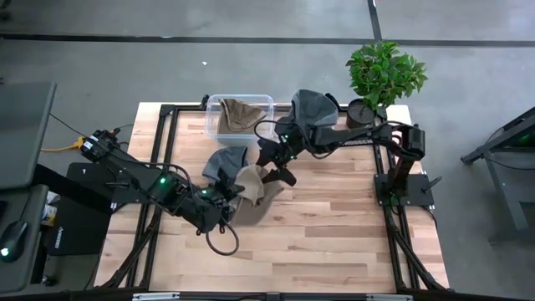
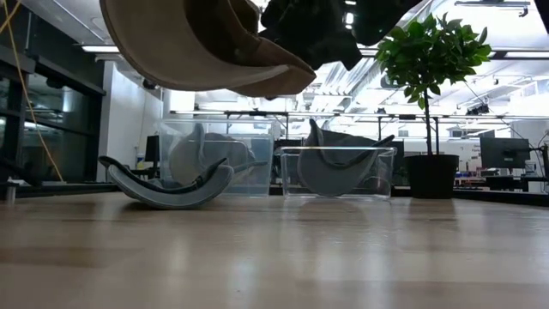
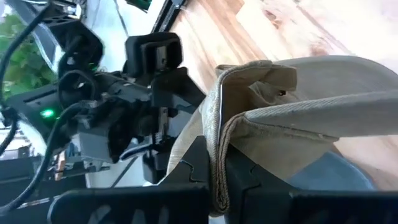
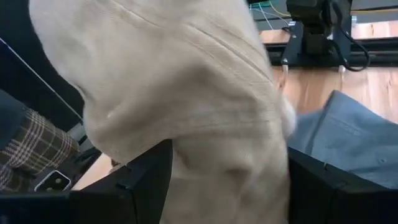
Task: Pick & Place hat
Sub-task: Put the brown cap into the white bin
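A beige hat (image 1: 253, 188) hangs in the air between both grippers, clear of the table in the low view (image 2: 206, 43). My left gripper (image 1: 227, 201) comes from the table's left and is shut on the hat's edge. My right gripper (image 1: 274, 167) reaches in from the right and is open, a finger on each side of the hat's crown (image 4: 186, 93). A grey hat (image 1: 224, 163) lies upside down on the wood, resting on its crown (image 2: 167, 184). My left gripper (image 3: 217, 180) pinches a folded edge of the beige hat (image 3: 219, 143) between its two fingers. The hat is lifted clear and spreads out beyond the fingers. My right gripper (image 4: 227, 180) has the hat's crown filling the gap between its fingers (image 4: 146, 180); I cannot tell whether they touch it.
A clear bin (image 1: 213, 125) at the far edge holds a tan hat (image 1: 240, 113). A second clear bin (image 2: 287, 176) beside it holds a grey hat (image 1: 313, 109). A potted plant (image 1: 384, 71) stands at the far right corner. Bare wood lies toward the near edge.
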`<action>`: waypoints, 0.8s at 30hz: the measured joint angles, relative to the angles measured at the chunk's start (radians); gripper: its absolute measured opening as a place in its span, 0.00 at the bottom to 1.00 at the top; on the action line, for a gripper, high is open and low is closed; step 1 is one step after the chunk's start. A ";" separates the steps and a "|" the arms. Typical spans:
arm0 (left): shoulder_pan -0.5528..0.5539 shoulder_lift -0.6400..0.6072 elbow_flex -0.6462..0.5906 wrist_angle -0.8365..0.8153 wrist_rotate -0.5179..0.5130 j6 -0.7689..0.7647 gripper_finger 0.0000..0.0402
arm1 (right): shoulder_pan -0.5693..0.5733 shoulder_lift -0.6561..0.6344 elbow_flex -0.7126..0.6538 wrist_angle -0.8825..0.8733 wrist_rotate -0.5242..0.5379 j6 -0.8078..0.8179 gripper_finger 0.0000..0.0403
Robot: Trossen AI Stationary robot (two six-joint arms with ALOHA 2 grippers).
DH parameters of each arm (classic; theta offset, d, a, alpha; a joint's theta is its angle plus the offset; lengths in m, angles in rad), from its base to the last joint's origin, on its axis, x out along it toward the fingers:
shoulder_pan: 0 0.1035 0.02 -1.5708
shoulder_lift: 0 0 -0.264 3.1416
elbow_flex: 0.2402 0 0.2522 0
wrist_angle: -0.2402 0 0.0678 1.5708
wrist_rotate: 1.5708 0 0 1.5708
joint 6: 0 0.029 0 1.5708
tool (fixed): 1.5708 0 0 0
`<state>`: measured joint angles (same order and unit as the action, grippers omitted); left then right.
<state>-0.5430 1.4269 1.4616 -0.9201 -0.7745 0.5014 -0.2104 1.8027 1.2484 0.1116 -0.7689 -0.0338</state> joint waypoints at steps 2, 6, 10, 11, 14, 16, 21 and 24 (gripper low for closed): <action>0.000 0.000 0.000 0.003 -0.017 0.000 0.00 | 0.005 0.000 0.000 0.017 -0.002 0.008 0.60; 0.000 0.000 0.000 0.000 -0.041 -0.009 0.00 | 0.009 0.000 0.000 0.028 -0.033 0.047 0.51; 0.000 0.000 0.000 0.004 -0.065 -0.061 0.00 | 0.008 0.000 0.000 0.029 -0.046 0.062 0.33; 0.000 0.000 0.000 0.005 -0.071 -0.084 0.00 | 0.008 0.000 0.000 0.029 -0.046 0.068 0.28; 0.000 0.000 0.000 0.005 -0.072 -0.155 0.00 | 0.008 -0.001 0.000 0.029 -0.056 0.087 0.12; 0.000 0.000 0.000 0.005 -0.070 -0.197 0.00 | 0.010 -0.002 0.000 0.029 -0.072 0.089 0.03; 0.000 0.000 0.000 0.009 -0.067 -0.316 0.00 | 0.011 -0.013 0.000 0.029 -0.087 0.138 0.01; 0.000 0.000 0.000 0.011 -0.042 -0.395 0.00 | 0.014 -0.026 0.000 0.024 -0.076 0.150 0.01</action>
<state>-0.5430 1.4269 1.4616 -0.9086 -0.8163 0.1061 -0.1959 1.7768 1.2484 0.1360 -0.8449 0.1160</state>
